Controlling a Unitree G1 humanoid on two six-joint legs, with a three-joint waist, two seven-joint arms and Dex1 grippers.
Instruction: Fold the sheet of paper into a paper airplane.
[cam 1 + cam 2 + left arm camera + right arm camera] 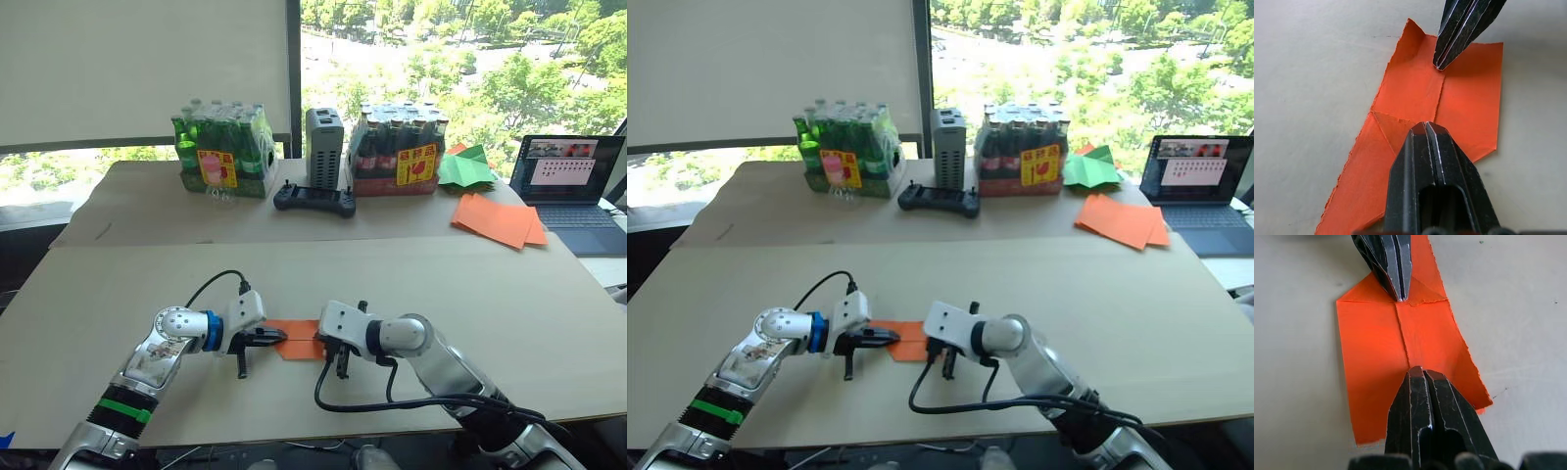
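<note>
Two grippers: the left gripper (263, 338) and the right gripper (328, 345) face each other over the folded paper with a gap between their tips, each with its two black fingers pressed together and nothing between them.
Task's thing: the thin bright orange sheet of paper (297, 339) lies flat on the pale tabletop (411, 274) near its front edge, between the two grippers, already folded into a narrow layered strip with a pointed end.
Contact: in the wrist views both fingertip pairs rest on the centre seam (1440, 95) where the two flaps meet.
Step in hand: it looks like pressing the middle folds flat, well into the task but with no wings yet, so not a finished plane.
Next move: probably folding the strip in half along that seam; this calls for one gripper to pin it and the other to get under a thin edge without tearing it.
Risk: the light paper may slide or spring open.
Labels: the shrink-wrapped pack of green bottles (223, 142) and the pack of dark bottles (400, 149) each carry a yellow and red tag, its writing too small to read.
Screen: the open laptop (573, 186) shows windows, text unreadable.
Other paper: a pile of orange sheets (500, 220) and a green paper shape (466, 166) lie close together, at the far right.
</note>
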